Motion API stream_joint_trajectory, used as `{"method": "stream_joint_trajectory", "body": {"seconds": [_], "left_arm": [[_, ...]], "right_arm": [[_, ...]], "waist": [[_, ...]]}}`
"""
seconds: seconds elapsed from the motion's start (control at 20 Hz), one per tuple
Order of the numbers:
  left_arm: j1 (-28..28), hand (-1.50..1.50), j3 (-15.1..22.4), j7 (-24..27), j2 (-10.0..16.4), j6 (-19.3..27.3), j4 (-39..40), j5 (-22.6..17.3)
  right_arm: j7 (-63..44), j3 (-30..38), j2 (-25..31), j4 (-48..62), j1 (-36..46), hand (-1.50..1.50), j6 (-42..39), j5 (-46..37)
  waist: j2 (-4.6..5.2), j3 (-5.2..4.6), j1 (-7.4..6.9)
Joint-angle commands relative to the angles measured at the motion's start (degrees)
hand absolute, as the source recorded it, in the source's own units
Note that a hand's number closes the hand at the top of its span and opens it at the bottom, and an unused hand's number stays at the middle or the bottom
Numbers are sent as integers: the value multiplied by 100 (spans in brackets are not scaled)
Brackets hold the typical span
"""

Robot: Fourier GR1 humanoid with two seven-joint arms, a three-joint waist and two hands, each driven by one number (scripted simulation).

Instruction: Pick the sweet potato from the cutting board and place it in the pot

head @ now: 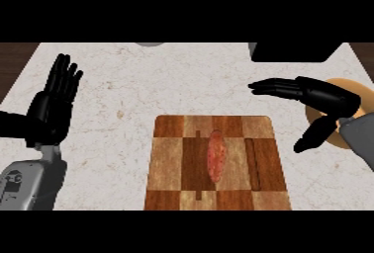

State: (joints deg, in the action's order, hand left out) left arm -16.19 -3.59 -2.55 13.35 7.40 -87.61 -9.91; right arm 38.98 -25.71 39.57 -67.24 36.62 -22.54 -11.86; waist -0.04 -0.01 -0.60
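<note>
Two robot hands, both spread and empty: left robot hand (51, 106) left of the single cutting board (171, 163), right robot hand (321, 96) beyond its right corner. One sweet potato (216, 155) lies mid-board.

I see the reddish sweet potato (216, 155) lying lengthwise on the cutting board (168, 163), left of my right hand (325, 96). The tan pot (296, 52) sits partly behind that hand.

Pot (296, 52) cut off at right edge.

Head view — steeply down onto counter (116, 99)
</note>
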Motion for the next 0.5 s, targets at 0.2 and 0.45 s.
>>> {"method": "stream_joint_trajectory", "body": {"seconds": [0.2, 0.45], "left_arm": [[13, 0, -45, -8, -33, -45, 8, 63], [315, 0, 27, -131, -161, 63, -511, 149]], "right_arm": [[-1475, -270, -452, -1144, -238, -150, -425, -605], [-1815, -275, -792, -1132, -474, -150, -665, -1031]], "waist": [[-13, -3, 85], [-10, 0, 45]]}}
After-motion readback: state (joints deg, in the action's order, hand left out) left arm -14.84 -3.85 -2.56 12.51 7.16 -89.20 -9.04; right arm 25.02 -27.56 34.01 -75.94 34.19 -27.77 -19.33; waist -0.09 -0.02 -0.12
